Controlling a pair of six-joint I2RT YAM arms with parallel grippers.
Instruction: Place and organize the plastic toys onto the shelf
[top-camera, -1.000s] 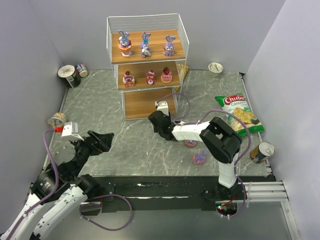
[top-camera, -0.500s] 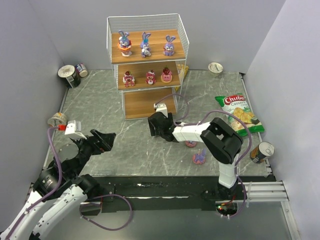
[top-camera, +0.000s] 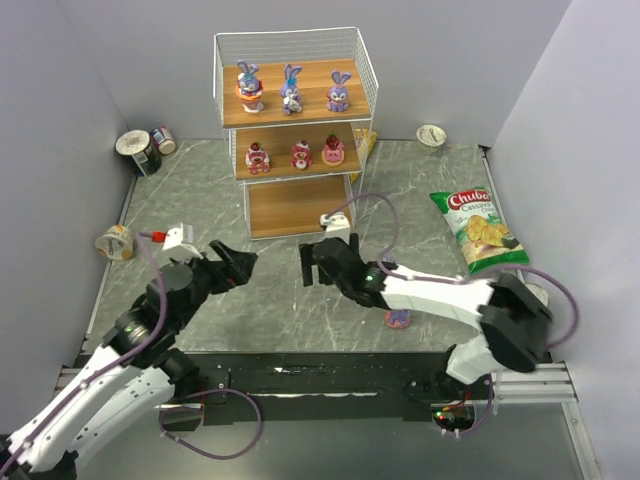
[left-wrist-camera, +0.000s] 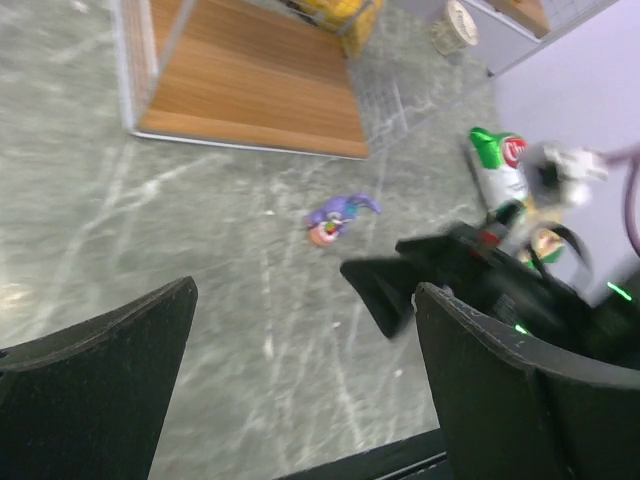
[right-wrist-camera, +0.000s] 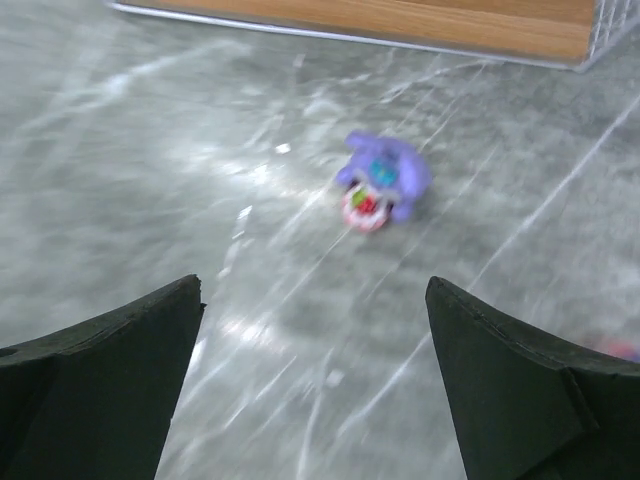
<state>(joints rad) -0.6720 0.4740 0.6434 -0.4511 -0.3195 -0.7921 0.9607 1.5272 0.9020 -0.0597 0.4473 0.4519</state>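
The shelf (top-camera: 290, 130) stands at the back, with three purple-blue bunnies (top-camera: 291, 88) on its top board and three pink-red figures (top-camera: 301, 154) on the middle board. Its bottom board (top-camera: 298, 205) is bare. One purple toy (right-wrist-camera: 380, 185) lies tipped over on the table in front of that board, also visible as the fallen toy (left-wrist-camera: 340, 215). Another small purple toy (top-camera: 398, 318) peeks out beside the right arm. My right gripper (top-camera: 318, 262) (right-wrist-camera: 313, 285) is open and empty, short of the fallen toy. My left gripper (top-camera: 240, 265) (left-wrist-camera: 305, 295) is open and empty, left of it.
A green-red chip bag (top-camera: 478, 228) lies at the right. Cans (top-camera: 140, 150) stand at the back left, a cup (top-camera: 115, 241) at the left edge, and another cup (top-camera: 431, 134) at the back right. A yellow packet (top-camera: 362, 145) sits behind the shelf.
My right gripper has opened wide and pulled back from the shelf's bottom board toward the near side. My left arm has swung right, toward the table's middle.
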